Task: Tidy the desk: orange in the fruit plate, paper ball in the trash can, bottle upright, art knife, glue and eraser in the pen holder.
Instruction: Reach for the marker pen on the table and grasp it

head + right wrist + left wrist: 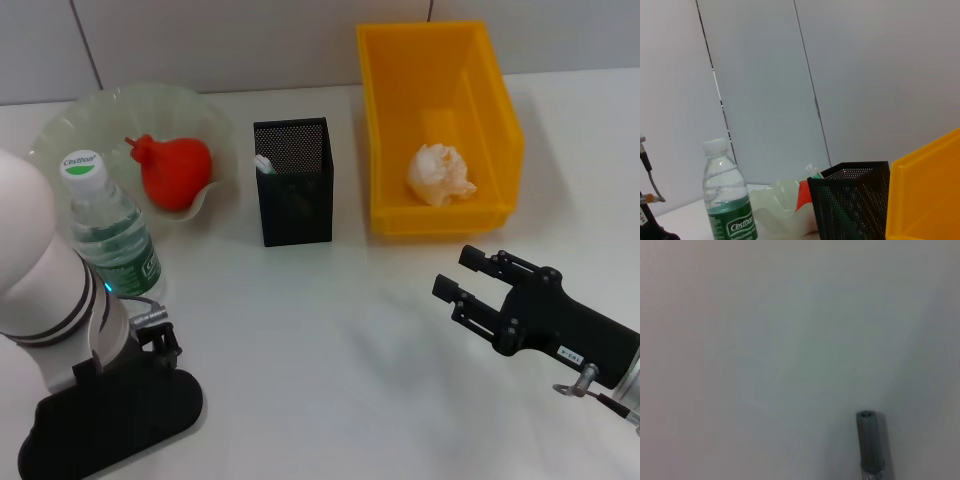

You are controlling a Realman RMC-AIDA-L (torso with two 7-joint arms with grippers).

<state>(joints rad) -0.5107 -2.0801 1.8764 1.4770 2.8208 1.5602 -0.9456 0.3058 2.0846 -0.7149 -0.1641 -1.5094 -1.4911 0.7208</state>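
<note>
Fruit plate [70, 125] sits at rear left of the tabletop [330, 330], the orange [175, 170] in it. Bottle [110, 230] stands upright before the plate. Pen holder [293, 190] stands centre, glue [264, 164] inside. Trash can [390, 130] sits right of the holder, paper ball [441, 174] inside.

My left arm [45, 290] is a white rounded shell with dark bands above a black base, and my right gripper [478, 281] is matte black with a small white label.

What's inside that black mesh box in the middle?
Poking above the rim of the pen holder is the white-and-green top of the glue. Anything lying deeper is hidden by the dark mesh walls, so I cannot tell what else is inside.
</note>
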